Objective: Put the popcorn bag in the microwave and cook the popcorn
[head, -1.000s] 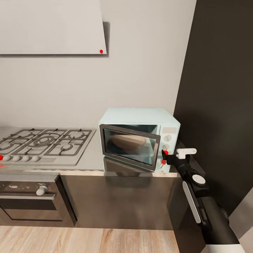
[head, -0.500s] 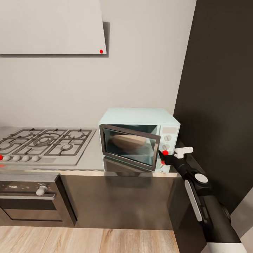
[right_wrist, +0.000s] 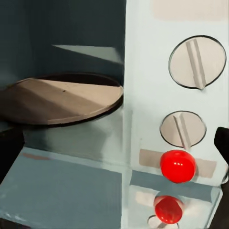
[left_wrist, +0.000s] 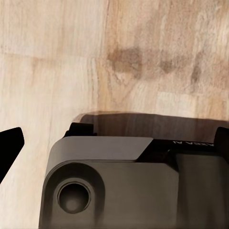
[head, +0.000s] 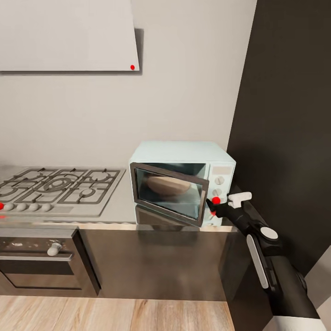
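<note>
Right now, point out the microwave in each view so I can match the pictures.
Head view: microwave sits on the countertop right of the hob, door ajar.
Right wrist view: microwave close up, its cavity beside the knob panel.
Left wrist view: not in it.
Shared landmark: the round knobs.

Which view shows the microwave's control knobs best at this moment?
The right wrist view: the microwave fills it, with the upper knob and lower knob large and sharp on the control panel. The head view shows the whole microwave, its knobs small beside the right gripper. The left wrist view looks at the wood floor.
</note>
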Robot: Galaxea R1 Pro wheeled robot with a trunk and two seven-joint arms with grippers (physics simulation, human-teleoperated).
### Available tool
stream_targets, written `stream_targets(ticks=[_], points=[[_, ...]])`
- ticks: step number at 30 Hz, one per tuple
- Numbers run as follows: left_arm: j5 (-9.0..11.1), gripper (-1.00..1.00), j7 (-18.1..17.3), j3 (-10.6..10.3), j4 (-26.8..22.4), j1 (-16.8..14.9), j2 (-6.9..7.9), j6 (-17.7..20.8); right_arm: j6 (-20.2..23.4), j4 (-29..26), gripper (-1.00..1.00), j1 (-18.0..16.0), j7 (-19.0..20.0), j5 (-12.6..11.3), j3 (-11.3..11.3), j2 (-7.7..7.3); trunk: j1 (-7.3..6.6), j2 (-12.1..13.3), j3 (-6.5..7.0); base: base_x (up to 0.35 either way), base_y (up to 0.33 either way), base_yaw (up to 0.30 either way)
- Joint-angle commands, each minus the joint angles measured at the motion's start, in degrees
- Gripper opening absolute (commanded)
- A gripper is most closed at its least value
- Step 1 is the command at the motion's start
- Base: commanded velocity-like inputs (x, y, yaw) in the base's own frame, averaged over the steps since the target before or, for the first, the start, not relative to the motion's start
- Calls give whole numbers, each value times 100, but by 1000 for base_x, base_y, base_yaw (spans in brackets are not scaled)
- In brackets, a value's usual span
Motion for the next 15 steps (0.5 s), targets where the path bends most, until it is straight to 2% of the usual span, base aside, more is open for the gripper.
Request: stream_targets(ticks=[1, 8, 15], points=[[7, 100, -5, 36, 6, -6, 0, -18, 43, -9, 100, -2, 226, -45, 436, 1, 0, -3, -6, 0, 0, 0], [7, 100, -3, 36, 6, -7, -4, -18, 42, -16, 100, 0, 898, 1, 465, 0, 0, -3, -6, 0, 0, 0], [7, 100, -3, 36, 6, -4, 2, -18, 43, -19, 100, -1, 1391, 14, 489, -6, 0, -3, -6, 0, 0, 0]])
